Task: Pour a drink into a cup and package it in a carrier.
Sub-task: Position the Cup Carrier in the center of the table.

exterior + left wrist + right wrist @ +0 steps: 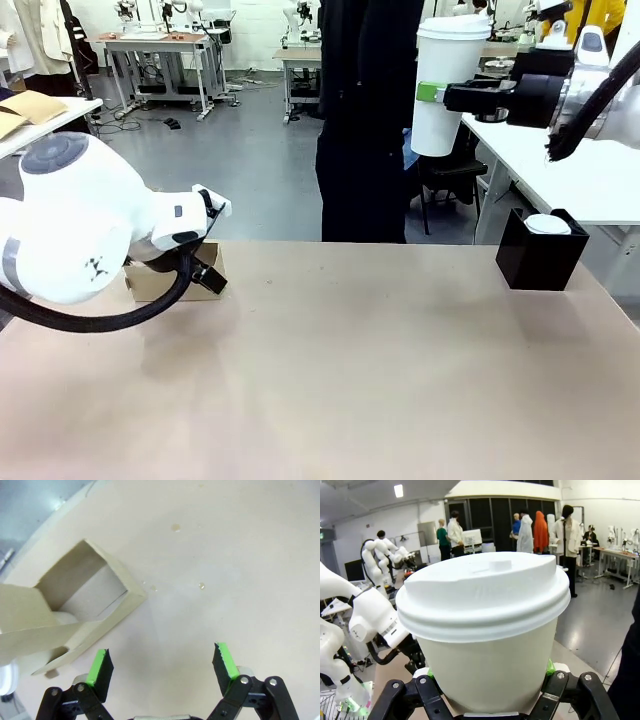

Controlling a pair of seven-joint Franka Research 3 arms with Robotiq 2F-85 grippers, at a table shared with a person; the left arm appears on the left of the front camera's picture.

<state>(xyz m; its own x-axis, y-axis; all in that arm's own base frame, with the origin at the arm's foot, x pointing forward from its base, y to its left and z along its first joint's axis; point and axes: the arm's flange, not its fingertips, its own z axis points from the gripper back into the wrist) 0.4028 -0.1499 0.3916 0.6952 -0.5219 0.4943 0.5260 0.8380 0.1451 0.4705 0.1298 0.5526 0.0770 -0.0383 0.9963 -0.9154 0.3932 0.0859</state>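
My right gripper point(432, 94) holds the white cup point(450, 60) upright, high above the table's right side. A white lid point(485, 587) closes the cup point(490, 665), and the right gripper point(487, 687) is shut on its lower wall. The drink is hidden. The brown cardboard carrier point(150, 284) lies at the table's left edge, partly behind my left arm. My left gripper point(162, 662) hovers open over bare table just beside the carrier point(87, 600), its green pads point(226, 659) wide apart and nothing between them.
A black box point(540, 255) with a white lid in it stands at the table's right rear. A person in dark clothes point(365, 130) stands at the far edge. A few small drops point(201, 585) dot the table near the carrier.
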